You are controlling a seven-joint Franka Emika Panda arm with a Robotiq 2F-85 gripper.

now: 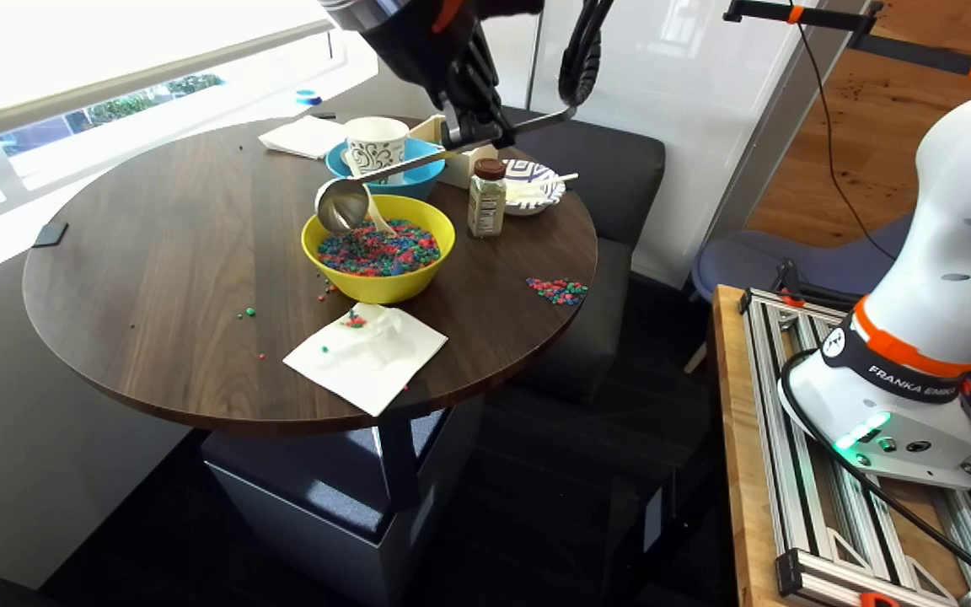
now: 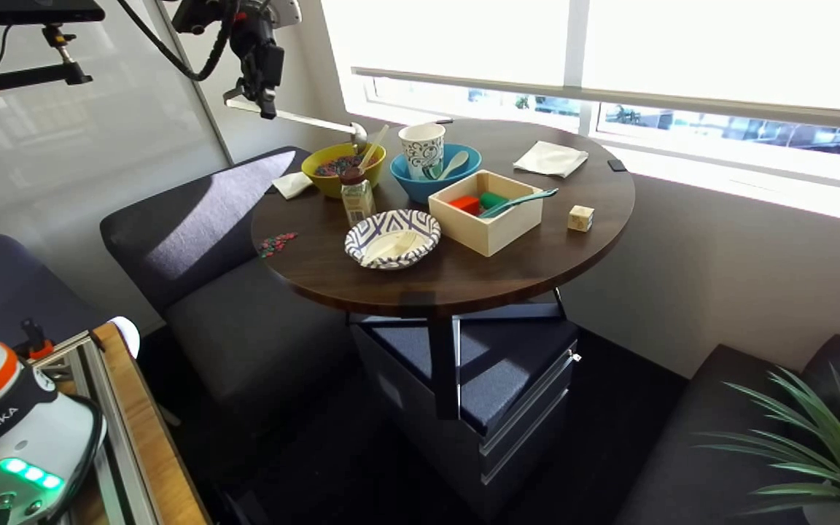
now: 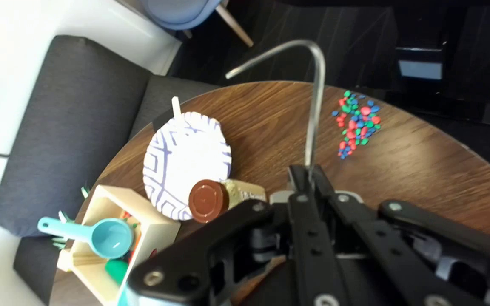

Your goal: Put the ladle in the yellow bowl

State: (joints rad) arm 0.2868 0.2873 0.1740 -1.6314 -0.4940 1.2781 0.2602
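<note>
One ladle (image 1: 342, 208) is up in the air, and one pincer (image 3: 307, 176) is pinching its thin handle. The ladle's round end shows above the one yellow bowl (image 1: 384, 288) in both exterior views; I cannot tell if they touch. Lots of tiny red, blue and green bits (image 1: 384, 253) are in that bowl, and one pale stick (image 2: 372, 151) leans up out of it, close by the ladle's round end. Just beside the yellow bowl sits one blue bowl (image 2: 427, 192), with one tall paper cup (image 2: 422, 146) and one white spoon (image 2: 455, 165) inside. One jar (image 1: 484, 206) with a brown lid stands near both bowls. Around them on the table (image 1: 182, 253) are one patterned bowl (image 2: 402, 219), one wooden box (image 2: 464, 227), one small wooden block (image 2: 580, 219) and two white napkins (image 1: 366, 362). One blue-green scoop (image 3: 111, 238) rests in the box, its handle poking out. One loose patch (image 1: 559, 291) of bits lies near the table's edge.
</note>
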